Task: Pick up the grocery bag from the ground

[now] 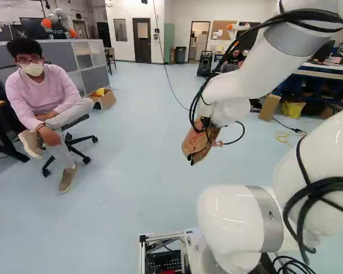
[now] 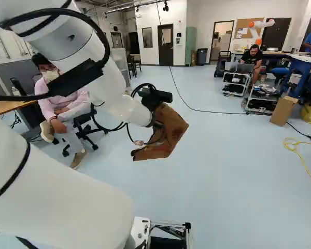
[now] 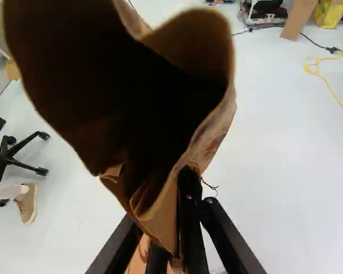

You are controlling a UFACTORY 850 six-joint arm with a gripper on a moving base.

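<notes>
The left base view looks over a smooth, pale blue floor (image 1: 131,200) that runs back to white walls, a dark door (image 1: 142,43) and a green cabinet (image 1: 169,43). A thin dark cable (image 1: 170,85) trails across part of it. At the left of that view, a black wheeled chair (image 1: 83,141) stands nearer than the grey partition (image 1: 68,54). At the right of the right base view, a plain cardboard box (image 2: 283,110) stands upright, with a loosely curled yellow cord (image 2: 295,149) nearer by.

The grocery bag (image 2: 168,132) is up in the air at the end of the white arm (image 2: 111,88), off the floor. It is brown paper, creased and angular, with reddish marks on the outside. The wrist view looks into its wide, shadowed mouth, where the rim is crumpled and folded.

The black gripper (image 2: 156,124) has its fingers drawn close together, pinching a fold of the bag's rim between them. The rest of the bag spreads ahead of the fingers, its opening turned toward the wrist. The paper hides part of the fingers and most of their pads.
</notes>
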